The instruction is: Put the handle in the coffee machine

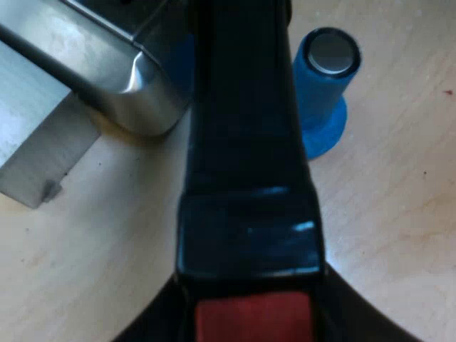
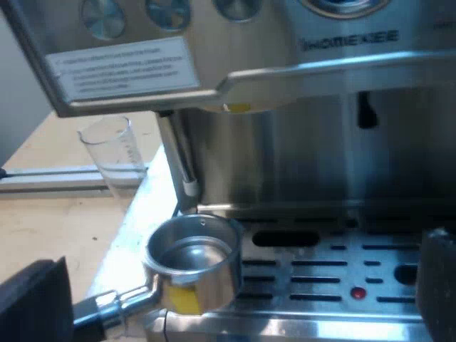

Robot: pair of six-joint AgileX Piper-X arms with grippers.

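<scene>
Left wrist view: your left gripper (image 1: 253, 326) looks clamped on the holder's dark handle (image 1: 242, 142) at its red end (image 1: 253, 313). The blue tamper (image 1: 324, 85) stands on the table (image 1: 399, 228) at about two o'clock off the handle, near enough that a sideways swing could topple it. Right wrist view: the right gripper (image 2: 239, 299) hangs empty, fingers apart, while the basket (image 2: 196, 260) sits over the drip tray (image 2: 320, 281) corner, handle trailing to eight o'clock, just beneath the steam wand (image 2: 178, 160) (measuring glass (image 2: 107, 149) beyond). Lift straight up and the rim may strike the wand, and so far-out a grip may let the handle twist.
</scene>
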